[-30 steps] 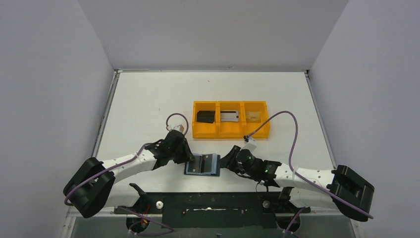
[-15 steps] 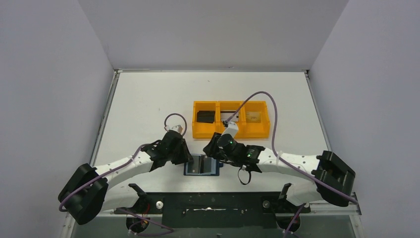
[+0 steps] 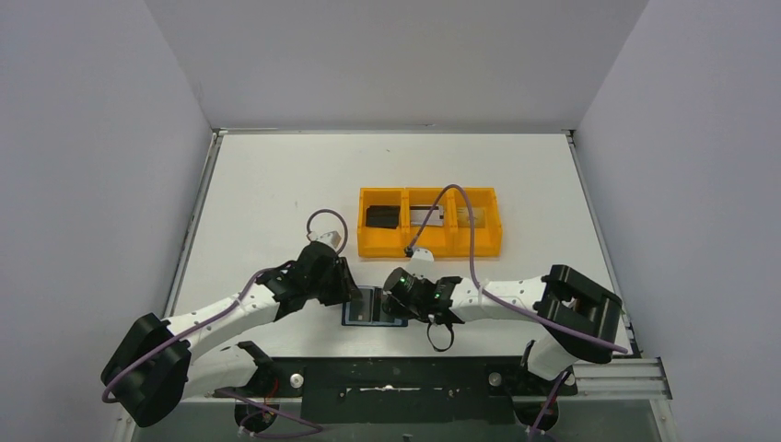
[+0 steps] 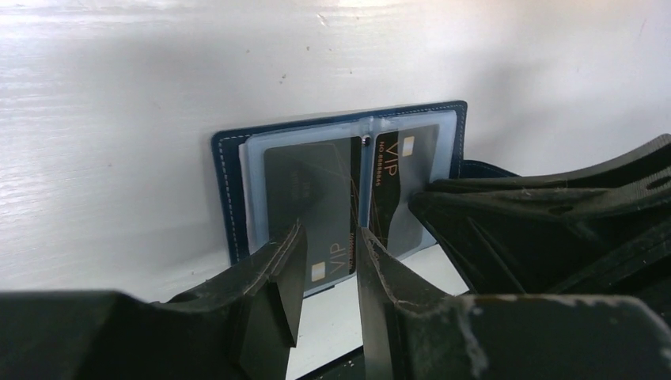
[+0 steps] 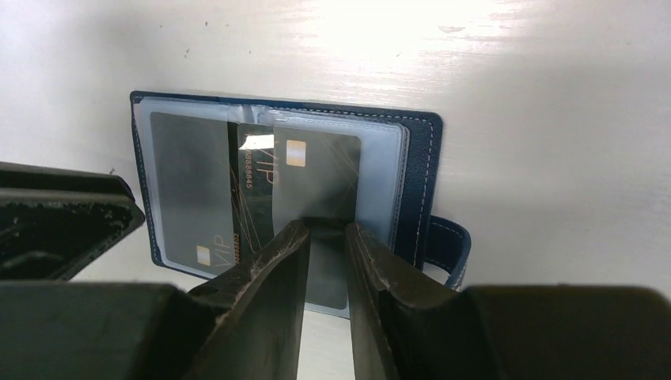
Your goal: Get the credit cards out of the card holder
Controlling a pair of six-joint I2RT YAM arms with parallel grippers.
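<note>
Narrowly parted jaws on both arms meet over the open card holder. The right gripper has its tips a slim gap apart above the middle of the right-hand card. The left gripper stands slightly wider over the left-hand card. Neither pinches anything that shows, and whether the tips actually press on the plastic cannot be told. Both black cards sit in clear sleeves, the right-hand one already sticking partly out toward the spine. The holder lies flat on the table near its front edge, between the two grippers, with its closing tab sticking out toward the right arm. This looks like the start of an extraction, with the left arm placed to brace the holder and the right arm lined up on its card. The next move calls for catching that card's edge alone, not the sleeve, and drawing it out through the sleeve's opening while the holder is kept from sliding. The orange tray stands farther back, well apart, with all three compartments occupied, and is the likely drop-off.
</note>
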